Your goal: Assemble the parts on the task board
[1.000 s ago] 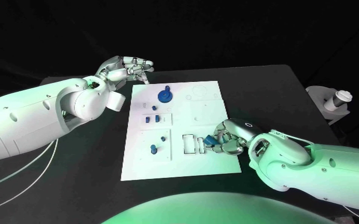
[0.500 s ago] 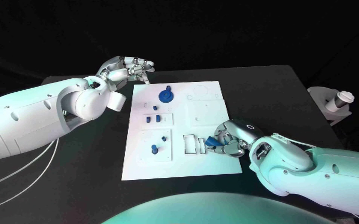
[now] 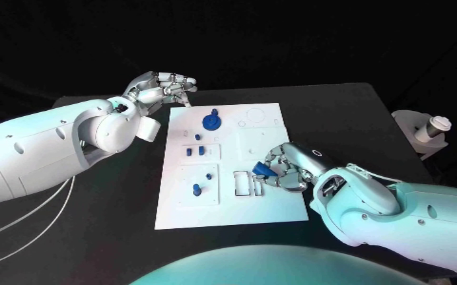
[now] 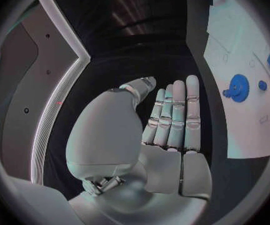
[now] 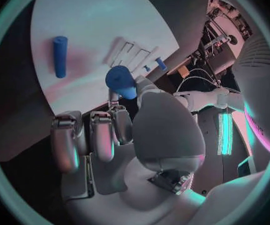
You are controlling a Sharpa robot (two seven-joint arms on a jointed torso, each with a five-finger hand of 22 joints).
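The white task board [image 3: 271,206] lies mid-table. A blue gear [image 3: 209,123] stands in its far part, and small blue pegs [image 3: 196,190] sit in its left panels. My right hand [image 3: 290,169] hovers over the board's near right area, beside the narrow slots [image 3: 245,183]. It pinches a small blue part [image 3: 262,168] between thumb and finger. In the right wrist view this blue part [image 5: 121,82] shows above the board, on which a blue cylinder [image 5: 60,56] lies. My left hand [image 3: 162,87] hangs off the board's far left corner and holds nothing; its fingers [image 4: 175,117] are stretched out.
A white holder with a short cylinder [image 3: 428,132] stands at the table's right edge. Thin cables [image 3: 38,216] run over the table at the left, under my left arm.
My right hand has carried the blue part a little away from the board's near edge, toward its middle. The left hand has not moved.
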